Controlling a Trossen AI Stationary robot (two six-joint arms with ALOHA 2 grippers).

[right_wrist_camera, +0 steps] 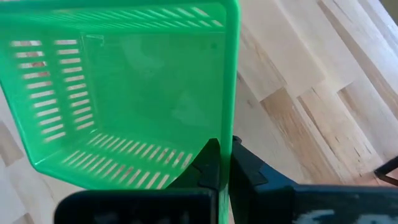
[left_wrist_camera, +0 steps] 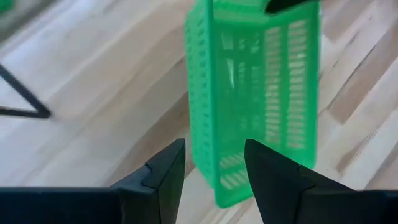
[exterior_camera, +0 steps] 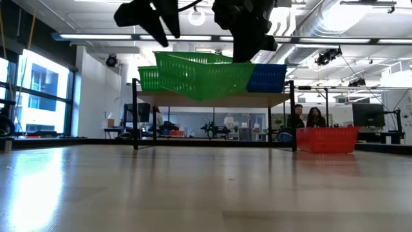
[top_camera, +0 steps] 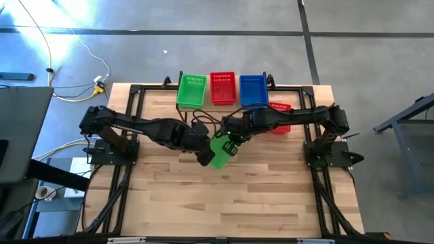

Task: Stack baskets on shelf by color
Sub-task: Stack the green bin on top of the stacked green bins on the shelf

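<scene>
A green basket (top_camera: 218,154) hangs over the middle of the table with my right gripper (top_camera: 231,144) shut on it. In the low view this basket (exterior_camera: 206,77) is clear of the tabletop. My left gripper (left_wrist_camera: 214,168) is open just to the table's left of it, fingers aimed at one end of the basket (left_wrist_camera: 255,99); I cannot tell whether they touch. On the shelf (exterior_camera: 212,100) at the far edge stand a green basket (top_camera: 192,90), a red basket (top_camera: 223,88) and a blue basket (top_camera: 253,90). My right gripper pinches one wall of the green basket at its rim (right_wrist_camera: 232,134), one finger (right_wrist_camera: 208,163) inside the basket and one (right_wrist_camera: 249,169) outside. The fingers come from above, slanting down. The basket hangs below them, slightly tilted, lifted clear of the table.
Another red basket (top_camera: 279,116) rests on the table at the right, partly under my right arm, beside the shelf. The near half of the wooden table (top_camera: 230,203) is bare. People sit in the room far beyond the table (exterior_camera: 306,119).
</scene>
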